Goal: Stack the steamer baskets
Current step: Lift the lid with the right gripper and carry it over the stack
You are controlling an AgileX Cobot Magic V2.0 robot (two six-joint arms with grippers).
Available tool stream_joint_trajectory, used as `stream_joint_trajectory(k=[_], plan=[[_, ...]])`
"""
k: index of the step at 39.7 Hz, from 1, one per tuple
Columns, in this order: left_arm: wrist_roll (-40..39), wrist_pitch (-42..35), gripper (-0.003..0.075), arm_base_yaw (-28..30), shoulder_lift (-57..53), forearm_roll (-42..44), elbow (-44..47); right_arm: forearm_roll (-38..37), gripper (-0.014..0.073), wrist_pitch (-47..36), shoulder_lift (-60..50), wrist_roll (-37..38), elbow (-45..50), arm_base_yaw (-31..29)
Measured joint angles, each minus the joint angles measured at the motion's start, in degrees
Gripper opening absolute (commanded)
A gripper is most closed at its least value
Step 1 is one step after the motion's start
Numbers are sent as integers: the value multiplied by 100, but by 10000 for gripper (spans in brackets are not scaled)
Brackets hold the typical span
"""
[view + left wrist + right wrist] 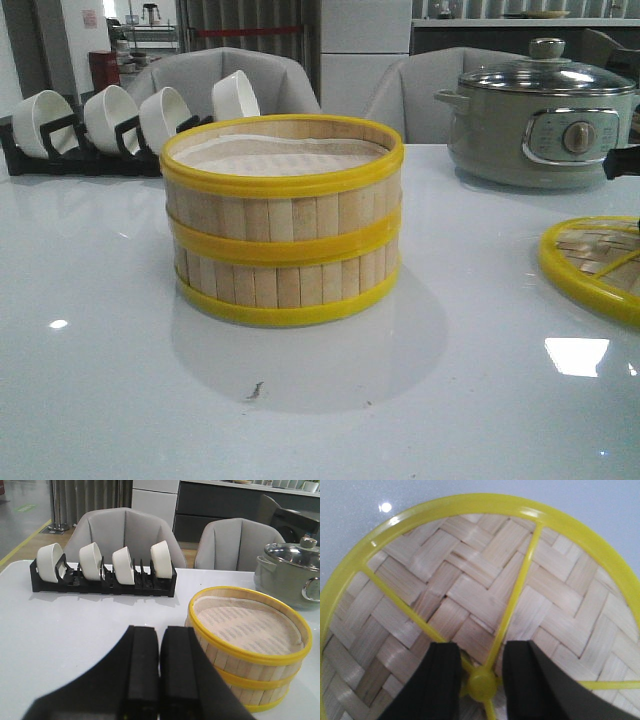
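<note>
Two steamer baskets stand stacked in the middle of the white table: the upper basket point(283, 165) with its white paper liner sits squarely on the lower basket point(285, 285). The stack also shows in the left wrist view point(250, 645). My left gripper point(159, 630) is shut and empty, raised above the table just to the left of the stack. My right gripper point(481, 645) is open over the flat woven lid point(470, 590), one finger on each side of its yellow knob point(481, 684), with small gaps to it.
The lid point(595, 262) lies at the table's right edge. A grey-green electric pot point(545, 120) stands at the back right. A black rack of white bowls point(100, 130) stands at the back left. Grey chairs are behind the table.
</note>
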Motion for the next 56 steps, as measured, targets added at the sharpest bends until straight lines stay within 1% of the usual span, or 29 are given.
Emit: stream_joint_trajectory(k=[5, 8, 20, 26, 31, 37, 42, 49, 56], plan=[[0, 0, 86, 0, 0, 0, 0, 0, 95, 21, 0, 0, -10, 0], [0, 0, 86, 0, 0, 0, 0, 0, 50, 21, 0, 0, -10, 0], [0, 0, 86, 0, 0, 0, 0, 0, 48, 134, -63, 0, -22, 27], [0, 0, 86, 0, 0, 0, 0, -2, 48, 574, -237, 0, -179, 166], [0, 0, 86, 0, 0, 0, 0, -12, 48, 1035, -454, 0, -657, 407], [0, 0, 86, 0, 0, 0, 0, -12, 48, 1761, -582, 0, -1570, 878], [0, 0, 86, 0, 0, 0, 0, -23, 48, 2120, -582, 0, -2257, 1385], [0, 0, 86, 0, 0, 0, 0, -23, 48, 2231, -534, 0, -3089, 2223], [0, 0, 86, 0, 0, 0, 0, -23, 48, 2298, -7, 0, -4058, 3052]])
